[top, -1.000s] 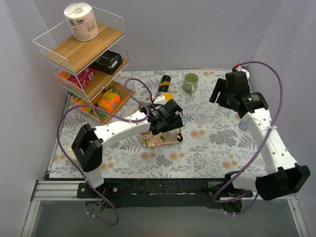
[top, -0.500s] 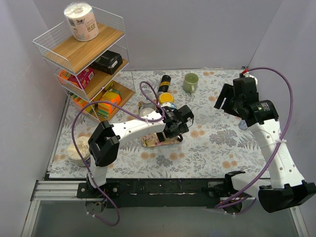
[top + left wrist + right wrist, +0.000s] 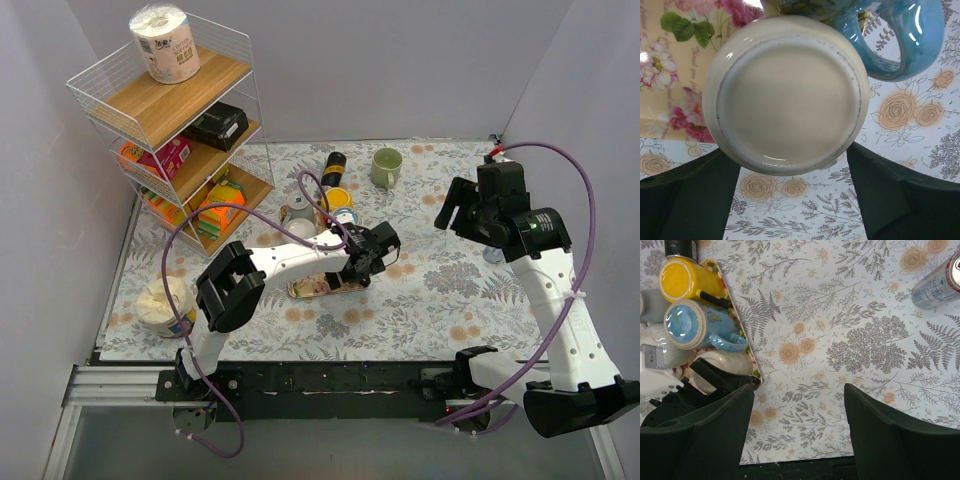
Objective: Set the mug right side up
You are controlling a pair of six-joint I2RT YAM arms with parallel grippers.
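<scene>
Left gripper [image 3: 790, 157] sitting around the upside-down cream mug [image 3: 785, 95]
The mug is resting on the flowery tray [image 3: 665, 115], mid-frame – I cannot tell if the fingers are squeezing – right gripper [image 3: 800, 390] is hanging wide open.

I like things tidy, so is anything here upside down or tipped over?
Yes. The cream mug sits upside down on the flowery tray, next to the blue mug. You can see its flat bottom facing up instead of its opening. Nothing looks spilled or broken.
</scene>
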